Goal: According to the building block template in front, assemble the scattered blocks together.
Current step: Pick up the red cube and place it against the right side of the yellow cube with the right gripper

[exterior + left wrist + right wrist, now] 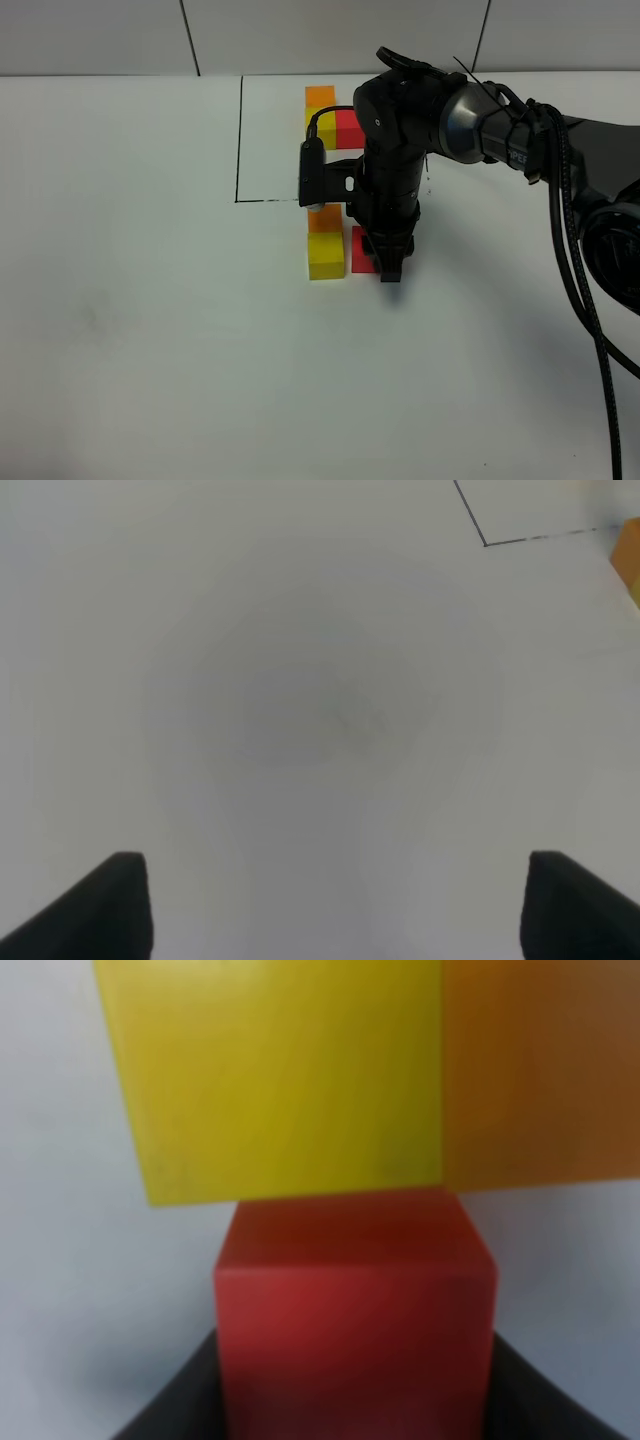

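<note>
The scattered blocks lie just in front of the outline. The orange block [323, 218] and the yellow block [327, 256] stand in a row, touching. The red block [361, 250] sits a small gap from the yellow block's right side. My right gripper [389, 264] reaches down over the red block. In the right wrist view it [355, 1405] is shut on the red block [355, 1300], which is close to the yellow block [290, 1080] beside the orange block [545, 1070]. The template [335, 118] of orange, yellow and red cubes sits inside the black outline [240, 140], partly hidden by the right arm. My left gripper [350, 910] is open and empty over bare table.
The right arm [480, 120] and its cables [580, 290] cross the right side of the white table [150, 330]. The left wrist view shows a corner of the black outline [485, 542] and an orange edge [630, 565]. The left arm is out of the high view.
</note>
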`<action>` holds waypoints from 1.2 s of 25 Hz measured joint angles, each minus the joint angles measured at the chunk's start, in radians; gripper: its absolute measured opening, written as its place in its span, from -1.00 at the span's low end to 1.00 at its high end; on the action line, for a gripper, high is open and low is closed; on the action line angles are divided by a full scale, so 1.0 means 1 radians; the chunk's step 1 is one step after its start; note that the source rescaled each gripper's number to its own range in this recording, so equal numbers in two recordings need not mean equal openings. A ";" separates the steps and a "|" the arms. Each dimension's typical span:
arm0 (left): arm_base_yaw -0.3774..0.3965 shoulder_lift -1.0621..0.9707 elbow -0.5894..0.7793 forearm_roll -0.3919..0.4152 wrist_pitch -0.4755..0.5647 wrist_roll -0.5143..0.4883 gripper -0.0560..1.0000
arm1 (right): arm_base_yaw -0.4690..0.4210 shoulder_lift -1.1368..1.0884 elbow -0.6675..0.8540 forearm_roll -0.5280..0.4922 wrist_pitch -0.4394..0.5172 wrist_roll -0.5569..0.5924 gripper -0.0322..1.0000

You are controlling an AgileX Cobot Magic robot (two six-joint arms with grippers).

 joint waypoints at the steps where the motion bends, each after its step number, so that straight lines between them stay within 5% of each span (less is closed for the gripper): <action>1: 0.000 0.000 0.000 0.000 0.000 0.000 0.43 | 0.000 0.000 0.000 0.000 0.000 0.000 -0.93; 30: 0.000 0.000 0.000 0.000 0.000 0.004 0.43 | 0.005 0.012 -0.009 0.010 0.025 -0.027 -0.93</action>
